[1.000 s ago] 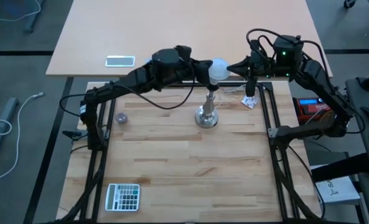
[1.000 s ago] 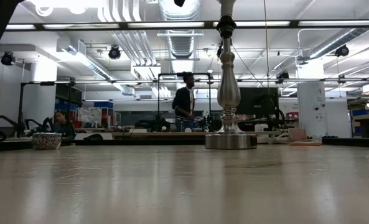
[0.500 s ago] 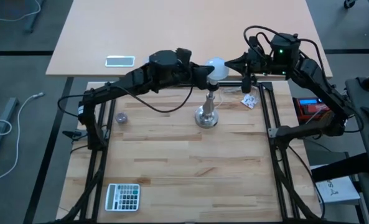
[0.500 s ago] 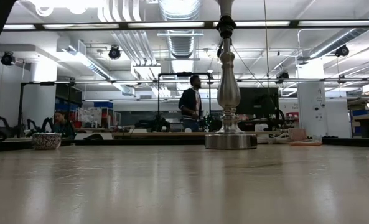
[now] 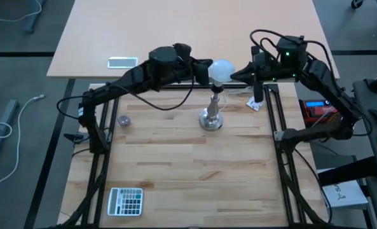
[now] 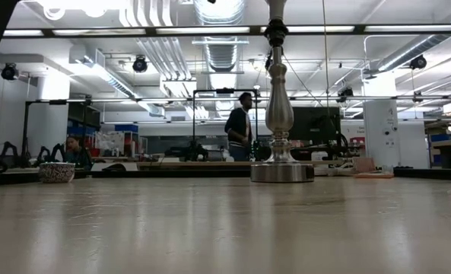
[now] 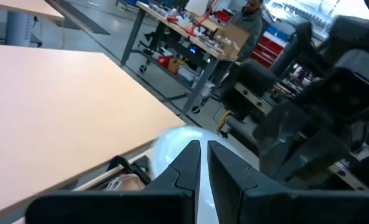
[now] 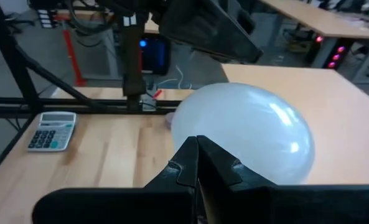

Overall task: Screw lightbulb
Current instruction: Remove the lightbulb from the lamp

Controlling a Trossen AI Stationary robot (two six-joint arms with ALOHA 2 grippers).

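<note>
Sitting atop the silver stand, the lightbulb lies between the two claws above the counter. The left claw, its fingers nearly together with a thin gap, meets the globe on one side. The right claw, fingers fully closed on nothing, points its tip at the globe's opposite side. A calculator lies well away from both claws.

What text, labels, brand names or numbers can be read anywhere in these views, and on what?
No text can be read in any view.
Calculator: key markings too small to read.
Red device beside the table: its blue display is too small to read.
White sheet at lower right: dark print, too blurred to read.
</note>
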